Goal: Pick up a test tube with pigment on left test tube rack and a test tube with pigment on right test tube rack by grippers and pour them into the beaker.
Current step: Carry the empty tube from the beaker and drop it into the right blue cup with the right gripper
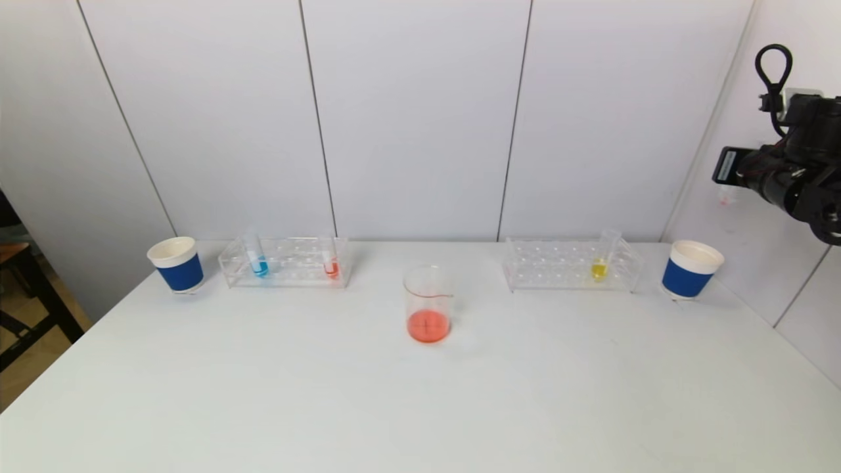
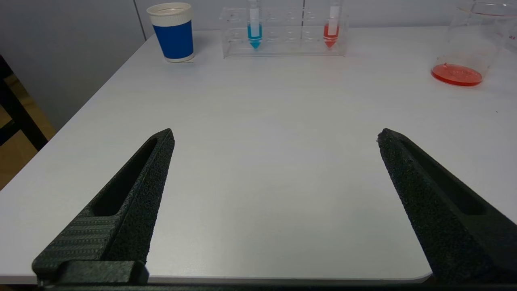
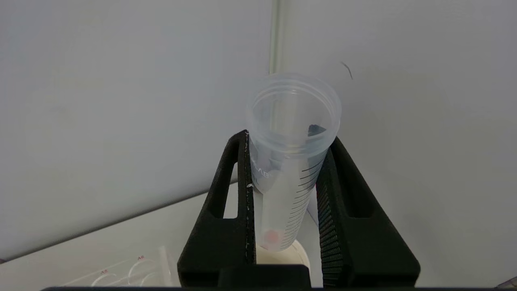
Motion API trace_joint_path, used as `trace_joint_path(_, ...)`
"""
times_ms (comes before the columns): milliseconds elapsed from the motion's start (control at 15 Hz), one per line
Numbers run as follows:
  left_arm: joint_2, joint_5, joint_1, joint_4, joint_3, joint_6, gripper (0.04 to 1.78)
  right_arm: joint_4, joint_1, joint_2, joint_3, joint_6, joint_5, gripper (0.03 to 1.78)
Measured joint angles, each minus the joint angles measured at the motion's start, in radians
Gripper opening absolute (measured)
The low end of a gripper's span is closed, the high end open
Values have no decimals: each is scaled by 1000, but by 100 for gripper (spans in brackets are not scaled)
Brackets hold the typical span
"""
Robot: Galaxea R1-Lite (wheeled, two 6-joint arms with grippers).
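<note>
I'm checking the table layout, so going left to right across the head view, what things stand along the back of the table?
Left blue paper cup → left test tube rack, holding a blue-pigment tube then a red-pigment tube → beaker, slightly nearer → right test tube rack with a yellow-pigment tube → right blue paper cup.

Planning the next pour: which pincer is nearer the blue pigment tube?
Left. The left pincer faces the blue pigment tube across the table; the right pincer is raised beside the right cup.
</note>
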Motion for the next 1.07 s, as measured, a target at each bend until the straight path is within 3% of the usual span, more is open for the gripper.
trace_joint_path(267,0,0,0,0,0,0,176,-48,-1,55,14,27,1,49)
trace_joint_path(1067,0,0,0,0,0,0,176,-180,-34,136,117,29,23,49)
